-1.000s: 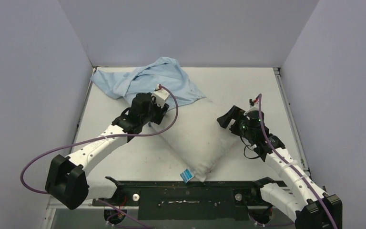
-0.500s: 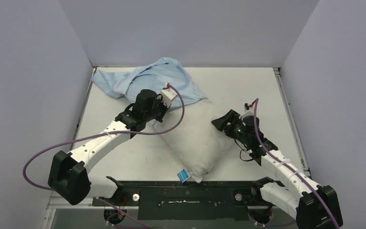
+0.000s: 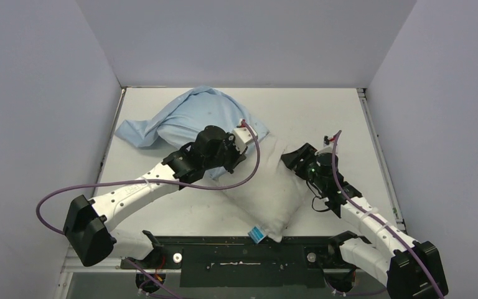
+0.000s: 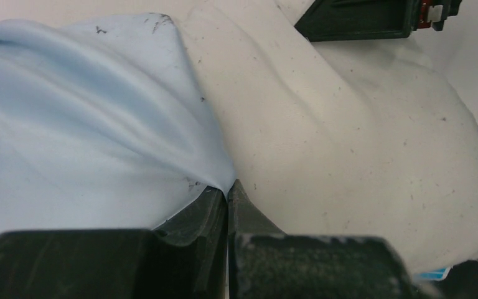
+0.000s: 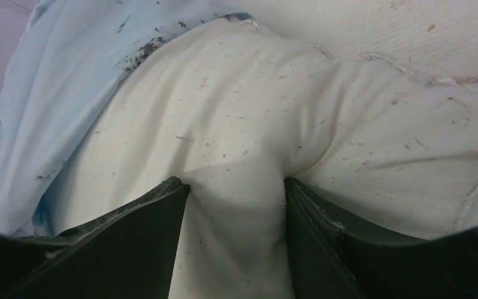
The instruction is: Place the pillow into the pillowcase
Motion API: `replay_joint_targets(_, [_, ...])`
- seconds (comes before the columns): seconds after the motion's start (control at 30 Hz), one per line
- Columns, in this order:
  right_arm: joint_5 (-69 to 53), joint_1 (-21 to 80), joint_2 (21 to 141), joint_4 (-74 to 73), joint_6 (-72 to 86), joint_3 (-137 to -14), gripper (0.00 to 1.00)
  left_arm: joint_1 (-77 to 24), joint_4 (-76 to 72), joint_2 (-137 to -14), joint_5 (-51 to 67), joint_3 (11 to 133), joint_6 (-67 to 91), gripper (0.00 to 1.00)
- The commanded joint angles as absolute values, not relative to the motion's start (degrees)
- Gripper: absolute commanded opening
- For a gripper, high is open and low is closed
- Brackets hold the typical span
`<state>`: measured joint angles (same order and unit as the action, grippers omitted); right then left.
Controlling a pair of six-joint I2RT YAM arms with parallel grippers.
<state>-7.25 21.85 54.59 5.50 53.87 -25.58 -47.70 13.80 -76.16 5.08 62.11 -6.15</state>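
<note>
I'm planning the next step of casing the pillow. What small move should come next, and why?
Probably draw the left gripper a little along the pillow toward its near end. It is shut on the pillowcase edge at the pillow's far end, most of the pillow lies bare, and the right gripper pinches a fold of pillow, steadying it.

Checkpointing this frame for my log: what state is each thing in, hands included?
pillow: lying diagonally, mostly uncovered, not yet cased.
pillowcase: crumpled and limp, its edge pinched.
left hand: shut on the pillowcase edge.
right hand: pinching a fold of the pillow.
</note>
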Motion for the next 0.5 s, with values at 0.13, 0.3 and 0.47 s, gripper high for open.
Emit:
replay_joint_targets(0.13, [-8.67, 23.58, 55.59, 8.28, 54.59, -28.75, 0.62, -50.11, 9.27, -73.91, 10.04, 63.31, -2.12, 0.0])
replay_joint_targets(0.3, [-5.78, 23.59, 52.36, -8.46, 51.01, -35.69, 0.84, -49.79, 10.11, -72.77, 3.45, 64.46, -3.18, 0.0])
replay_joint_targets(0.47, [-1.99, 23.62, 43.85, -20.6, 49.97, -36.6, 0.97, -49.57, 10.48, -71.7, 2.56, 63.66, -2.32, 0.0])
